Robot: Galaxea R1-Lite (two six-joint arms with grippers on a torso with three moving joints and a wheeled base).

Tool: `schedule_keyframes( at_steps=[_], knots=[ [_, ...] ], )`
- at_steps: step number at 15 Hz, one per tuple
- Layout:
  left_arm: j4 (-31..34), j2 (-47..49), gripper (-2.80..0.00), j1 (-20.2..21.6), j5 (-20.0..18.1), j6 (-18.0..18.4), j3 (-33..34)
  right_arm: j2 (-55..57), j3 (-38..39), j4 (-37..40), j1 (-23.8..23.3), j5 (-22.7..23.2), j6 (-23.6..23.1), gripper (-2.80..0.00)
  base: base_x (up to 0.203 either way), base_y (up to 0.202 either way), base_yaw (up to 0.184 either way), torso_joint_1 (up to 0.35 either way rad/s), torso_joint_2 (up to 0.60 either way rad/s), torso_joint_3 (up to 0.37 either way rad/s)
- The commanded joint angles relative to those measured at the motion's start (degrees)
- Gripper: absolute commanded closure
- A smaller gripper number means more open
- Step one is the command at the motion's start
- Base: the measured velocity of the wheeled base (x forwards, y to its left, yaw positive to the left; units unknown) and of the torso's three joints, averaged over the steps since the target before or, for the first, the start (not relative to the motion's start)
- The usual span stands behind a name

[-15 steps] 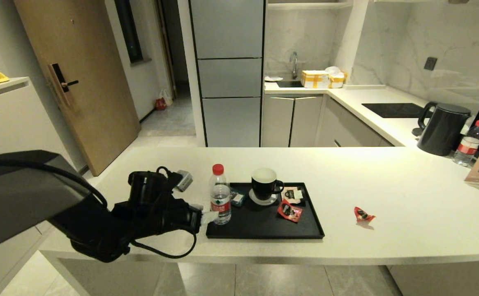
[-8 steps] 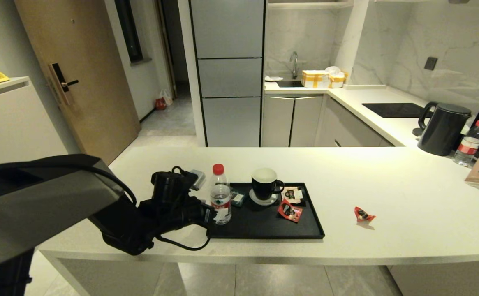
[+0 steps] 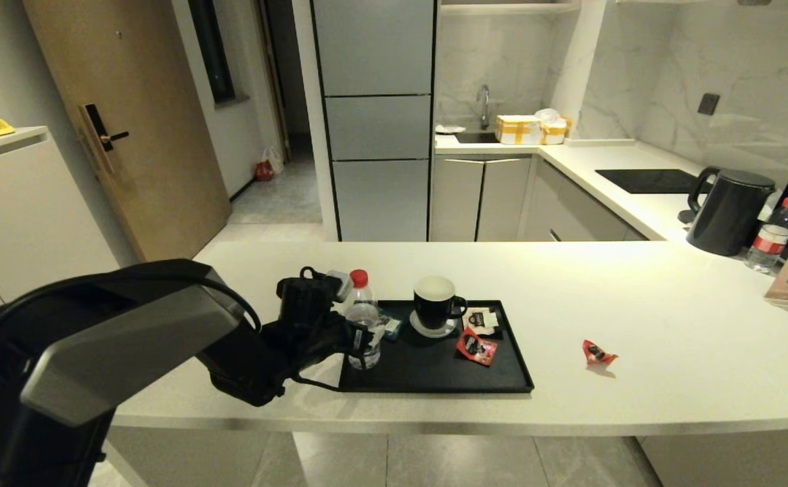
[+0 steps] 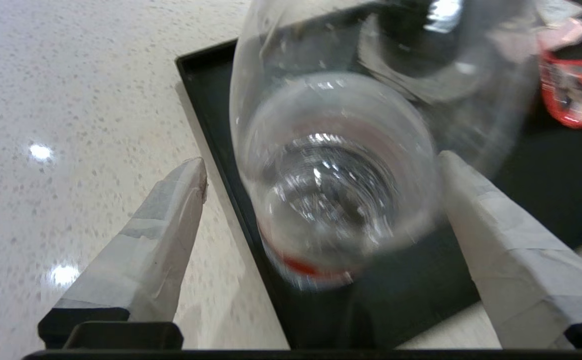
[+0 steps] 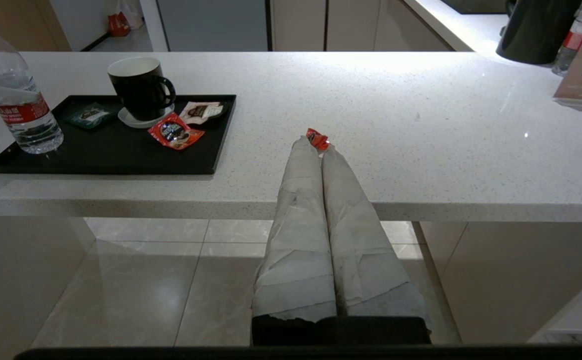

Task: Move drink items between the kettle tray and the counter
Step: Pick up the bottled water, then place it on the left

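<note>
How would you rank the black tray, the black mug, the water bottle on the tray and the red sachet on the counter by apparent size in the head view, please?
1. black tray
2. water bottle, partly hidden by the left gripper
3. black mug, not far behind the bottle
4. red sachet

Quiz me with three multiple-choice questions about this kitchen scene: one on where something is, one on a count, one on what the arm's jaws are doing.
1. Where does the black mug stand?
A on the black tray
B on the bare counter
C on the floor

2. How many red sachets show?
A one
B two
C four

3. How do the left jaws stand?
A shut on the mug
B open, either side of the water bottle
C shut on a sachet

Answers:
1 A: the mug sits on the tray's far side.
2 B: one sachet lies on the tray, one on the counter to its right.
3 B: the left wrist view shows the fingers spread with the bottle between them.

The right jaws, shut, sit parked before the counter's edge.
</note>
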Motion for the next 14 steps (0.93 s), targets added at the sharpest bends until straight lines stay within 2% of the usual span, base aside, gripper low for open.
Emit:
schedule_keyframes(
  at_steps=[1, 3, 4, 8, 10, 14],
  knots=[
    [-0.3, 3.0, -2.8, -0.5, 1.3, 0.0, -2.6, 0.1, 0.0, 0.0, 0.0, 0.0, 0.0, 0.0, 0.0, 0.0, 0.0, 0.0, 0.0, 0.0],
    [-0.5, 4.2, -2.8, -0.9, 2.3, 0.0, -3.0, 0.1, 0.0, 0.0, 0.0, 0.0, 0.0, 0.0, 0.0, 0.0, 0.0, 0.0, 0.0, 0.0],
    [-0.5, 4.2, 0.0, -1.0, 2.6, 0.0, -2.9, 0.1, 0.0, 0.0, 0.0, 0.0, 0.0, 0.0, 0.0, 0.0, 0.0, 0.0, 0.0, 0.0],
    [-0.2, 1.3, 0.0, -1.1, 2.8, -1.0, -1.9, 0.1, 0.0, 0.0, 0.0, 0.0, 0.0, 0.0, 0.0, 0.0, 0.0, 0.0, 0.0, 0.0],
    [0.2, -4.2, 0.0, -1.1, 2.8, -2.6, -0.4, 0.1, 0.0, 0.0, 0.0, 0.0, 0.0, 0.0, 0.0, 0.0, 0.0, 0.0, 0.0, 0.0],
    [0.4, -9.6, 0.0, -0.9, 5.5, -4.6, 1.6, 0.1, 0.0, 0.1, 0.0, 0.0, 0.0, 0.0, 0.0, 0.0, 0.0, 0.0, 0.0, 0.0]
  ],
)
